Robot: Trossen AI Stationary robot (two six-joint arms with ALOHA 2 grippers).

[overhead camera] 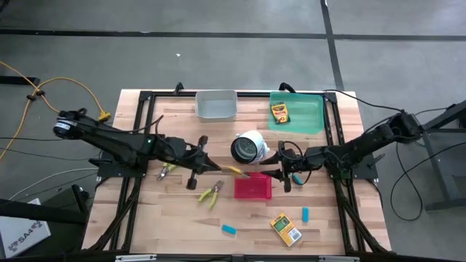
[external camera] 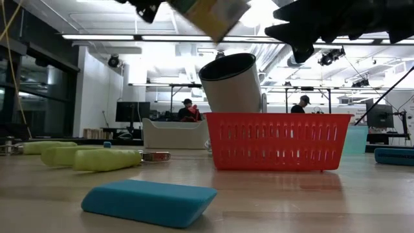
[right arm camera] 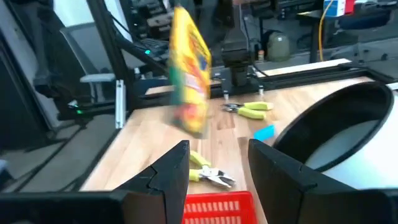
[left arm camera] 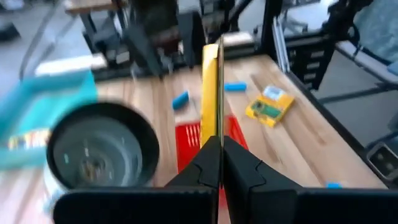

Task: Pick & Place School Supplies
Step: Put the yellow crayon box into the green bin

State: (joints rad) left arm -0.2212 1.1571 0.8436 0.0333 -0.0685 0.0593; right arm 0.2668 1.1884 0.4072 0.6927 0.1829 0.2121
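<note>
- Left tool [left arm camera: 219,163]: I have it shut on a crayon box [left arm camera: 212,93], held edge-on just above the red basket [overhead camera: 253,188].
- Step in hand, by my reading: carrying that box toward the right tool for a handover; the next move calls for closing the right tool on it before I let go.
- Right tool [right arm camera: 219,168]: fingers apart, empty, just beyond the basket, beside the white cylinder [overhead camera: 250,146].
- Plier-like tool [overhead camera: 211,194]: on the bench [overhead camera: 182,225], beside the left tool.
- Second crayon box [overhead camera: 285,228]: on the bench, farther off.
- Third crayon box [overhead camera: 279,113]: in the green tray [overhead camera: 309,116], farthest.

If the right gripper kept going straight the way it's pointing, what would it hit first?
Most likely the crayon box that the left gripper holds up over the red basket. It hangs just ahead of the open right gripper, slightly off its centreline, so depth is uncertain.
</note>
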